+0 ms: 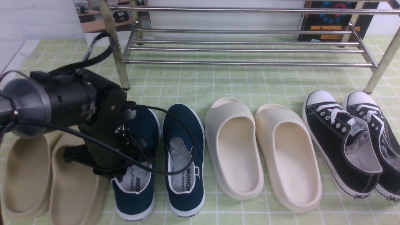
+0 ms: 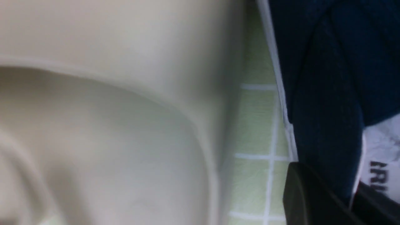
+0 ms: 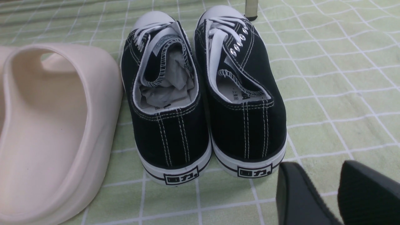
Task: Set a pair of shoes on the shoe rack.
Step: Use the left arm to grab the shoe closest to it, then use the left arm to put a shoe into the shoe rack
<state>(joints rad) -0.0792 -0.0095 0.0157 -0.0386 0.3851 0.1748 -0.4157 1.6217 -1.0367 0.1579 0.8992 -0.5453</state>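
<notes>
The left arm [image 1: 62, 100] and its cables [image 1: 175, 170] cover the toe and middle of the left navy slip-on [image 1: 136, 190], and from the front the left pincer [image 2: 353, 200] cannot be made out. The left wrist view gives only two dark, blurred fingers [image 2: 312, 200] on either side of that shoe's collar, cut by the frame, beside a tan blur. At eight o'clock in the front view the tan slides [image 1: 28, 175] run off the picture. At three o'clock the outer black sneaker [image 1: 375, 118] is clipped. The shoe rack [image 1: 250, 62] loses its top and its two o'clock end. The right pincer [image 3: 326, 181] shows parted tips only
</notes>
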